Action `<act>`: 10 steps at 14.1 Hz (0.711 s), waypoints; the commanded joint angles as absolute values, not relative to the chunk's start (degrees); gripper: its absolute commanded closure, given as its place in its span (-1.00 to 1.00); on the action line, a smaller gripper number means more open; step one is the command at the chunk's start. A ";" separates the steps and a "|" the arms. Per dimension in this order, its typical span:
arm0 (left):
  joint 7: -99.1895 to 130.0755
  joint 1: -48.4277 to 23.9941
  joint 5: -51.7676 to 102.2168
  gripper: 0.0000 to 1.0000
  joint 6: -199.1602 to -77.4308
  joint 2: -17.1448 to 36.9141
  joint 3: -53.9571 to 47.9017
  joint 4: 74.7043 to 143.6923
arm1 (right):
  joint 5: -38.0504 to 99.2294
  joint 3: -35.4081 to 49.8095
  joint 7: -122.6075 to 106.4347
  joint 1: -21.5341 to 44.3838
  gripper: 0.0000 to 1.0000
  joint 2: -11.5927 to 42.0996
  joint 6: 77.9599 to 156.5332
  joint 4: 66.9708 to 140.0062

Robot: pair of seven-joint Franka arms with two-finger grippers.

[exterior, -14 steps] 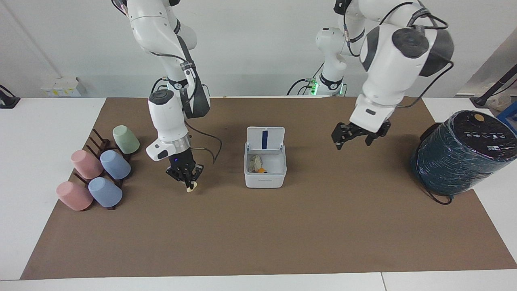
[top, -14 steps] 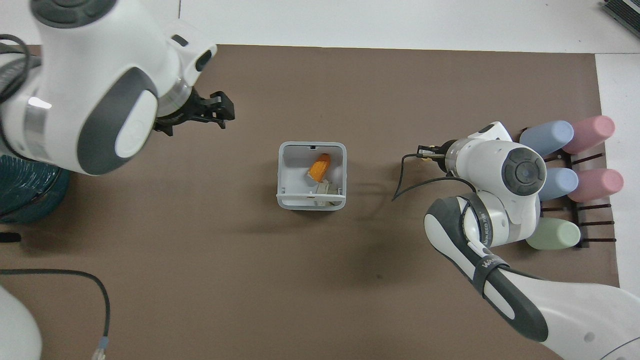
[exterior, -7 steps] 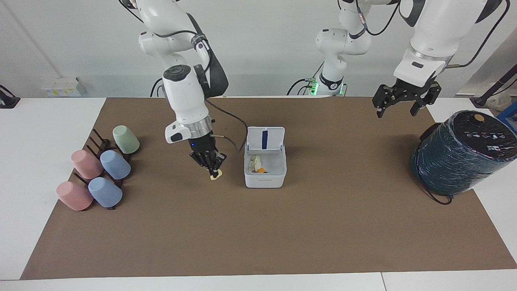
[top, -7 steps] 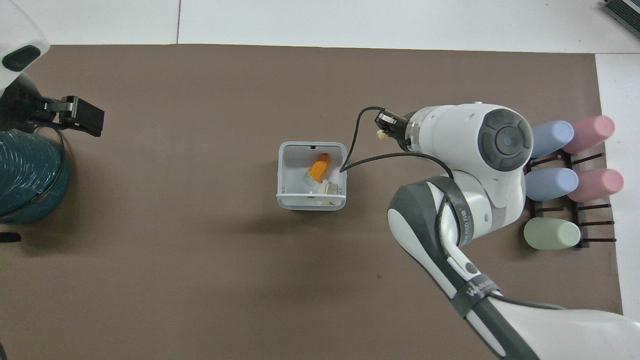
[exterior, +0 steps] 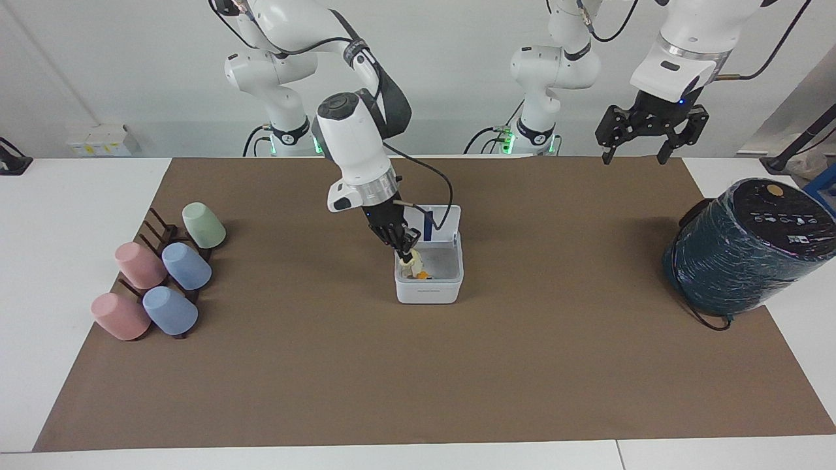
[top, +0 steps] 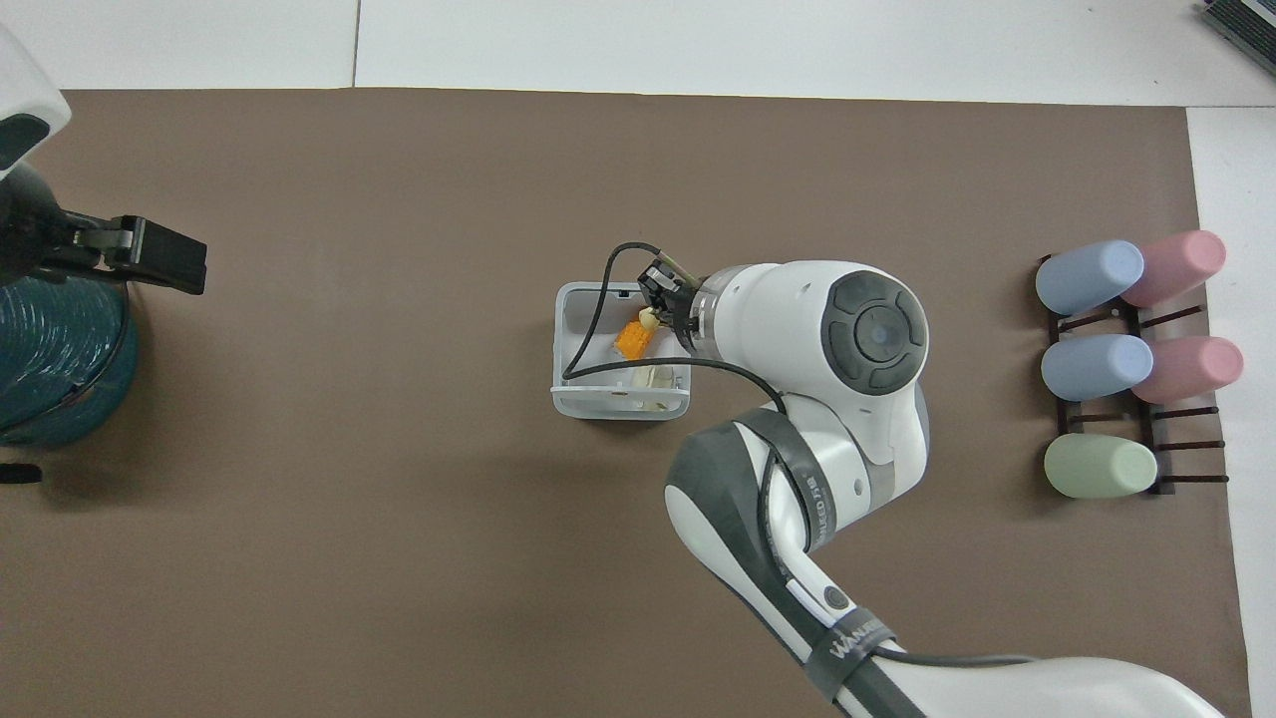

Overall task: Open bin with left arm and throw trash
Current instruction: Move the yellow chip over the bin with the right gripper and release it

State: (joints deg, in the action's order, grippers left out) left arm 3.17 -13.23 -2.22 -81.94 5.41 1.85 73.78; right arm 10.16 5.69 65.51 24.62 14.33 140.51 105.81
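Note:
The white bin (exterior: pixel 428 290) (top: pixel 561 349) stands mid-mat with its lid (exterior: pixel 444 219) up. Inside lie an orange peel piece (top: pixel 635 339) (exterior: pixel 423 274) and a crumpled white tissue wad (top: pixel 653 377). My right gripper (exterior: pixel 409 253) (top: pixel 653 304) hangs over the bin's opening, at the side toward the right arm's end. It is shut on a tiny pale yellow peel bit (exterior: pixel 412 258) (top: pixel 648 317). My left gripper (exterior: pixel 637 140) (top: pixel 164 261) is open and holds nothing. It is raised high near the left arm's end of the table.
A large dark teal wrapped cylinder (exterior: pixel 744 248) (top: pixel 60 369) lies at the left arm's end. Several pastel cups (exterior: pixel 163 274) (top: pixel 1116 359) sit on a dark rack at the right arm's end. A brown mat (exterior: pixel 418 378) covers the table.
My right gripper carried the pale peel bit from the mat near the cups, up and across to over the bin. My left gripper rose and drew back toward its own end, staying open.

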 commanded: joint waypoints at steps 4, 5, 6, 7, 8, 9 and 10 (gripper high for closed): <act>2.46 -13.27 -1.23 -1.00 -83.76 4.48 2.37 76.02 | 10.55 5.62 67.15 25.75 -1.00 15.21 139.40 105.64; 2.37 -13.27 -1.23 -1.00 -83.93 3.79 2.37 76.98 | 10.46 5.62 67.06 25.75 -1.00 15.03 139.31 105.73; 2.37 -13.27 -1.23 -1.00 -84.72 3.26 2.46 78.38 | 10.37 5.54 66.89 25.58 -1.00 14.86 139.31 105.82; 2.55 -13.18 -1.23 -1.00 -85.77 2.73 2.55 79.36 | 9.76 5.54 66.88 25.23 -1.00 14.68 139.31 105.73; 2.55 -13.18 -1.23 -1.00 -86.13 2.38 2.55 80.06 | 8.97 5.54 66.80 24.96 -1.00 14.50 139.39 105.73; 2.55 -13.27 -1.23 -1.00 -86.13 2.37 2.64 80.16 | 8.79 5.54 66.80 24.96 -1.00 14.41 139.39 105.82; 2.90 -13.27 -1.23 -1.00 -86.13 2.37 2.64 80.16 | 8.79 5.54 66.80 25.05 -1.00 14.33 139.57 106.34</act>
State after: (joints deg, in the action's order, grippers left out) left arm 3.17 -13.17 -2.07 -84.38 4.81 2.20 77.00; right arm 9.75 5.21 67.06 25.68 15.21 140.37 105.75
